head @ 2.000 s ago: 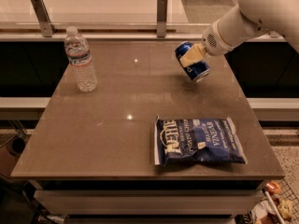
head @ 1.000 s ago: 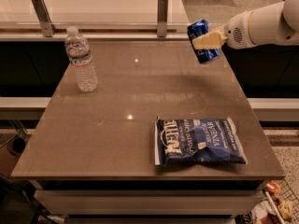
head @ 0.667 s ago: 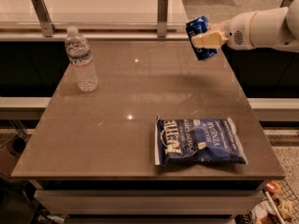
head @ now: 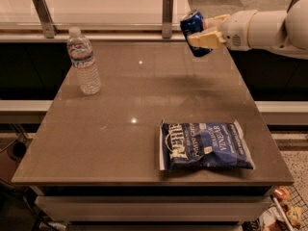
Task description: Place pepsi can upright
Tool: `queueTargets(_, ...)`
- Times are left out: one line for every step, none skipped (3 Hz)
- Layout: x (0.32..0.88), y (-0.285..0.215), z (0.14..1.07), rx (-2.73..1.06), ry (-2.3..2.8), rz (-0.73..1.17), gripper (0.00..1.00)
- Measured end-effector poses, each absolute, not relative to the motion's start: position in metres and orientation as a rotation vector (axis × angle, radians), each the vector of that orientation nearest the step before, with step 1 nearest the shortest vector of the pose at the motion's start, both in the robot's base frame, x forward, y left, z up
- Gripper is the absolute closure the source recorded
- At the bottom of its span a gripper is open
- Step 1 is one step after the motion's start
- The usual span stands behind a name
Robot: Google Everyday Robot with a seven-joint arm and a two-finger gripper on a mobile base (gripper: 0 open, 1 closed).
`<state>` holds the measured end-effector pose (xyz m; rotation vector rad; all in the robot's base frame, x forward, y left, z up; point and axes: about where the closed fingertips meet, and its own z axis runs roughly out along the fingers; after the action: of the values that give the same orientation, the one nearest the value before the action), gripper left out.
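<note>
Camera view shows the pepsi can (head: pixel 195 27) up in the air over the far right part of the table (head: pixel 120 143), roughly the 1 o'clock spot, not touching the surface at all. The gripper (head: pixel 200 31) comes in from the right on the end of the white arm (head: pixel 262 28), and its cream fingers (head: pixel 204 40) are clamped across the can's side, one on the near side and one on the far side. The can sits tilted, silver top leaning toward 11 o'clock, so it's not upright yet. My guess is it's light and stiff, but thin metal dents if squeezed hard, and the smooth wall looks slippery, so a mid-body hold across the round side like this one seems the sane choice, keeping both ends free so the base can meet the table flat. A water bottle (head: pixel 83 61) stands at 10 o'clock and a chip bag (head: pixel 204 146) lies flat at 5 o'clock, both well apart from the can, so I'd say landing room looks fine.
</note>
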<state>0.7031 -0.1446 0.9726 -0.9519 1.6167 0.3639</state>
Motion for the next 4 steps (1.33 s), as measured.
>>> queueTargets(0.708, -0.134, 0.97, -1.015, 1.553, 0.367, 1.0)
queueTargets(0.714, -0.129, 0.958, -1.05, 1.521, 0.396, 1.0)
queueTargets(0.722, -0.129, 0.938, -1.061, 1.513, 0.442, 1.0)
queueTargets(0.729, -0.132, 0.922, -1.057, 1.51, 0.489, 1.0)
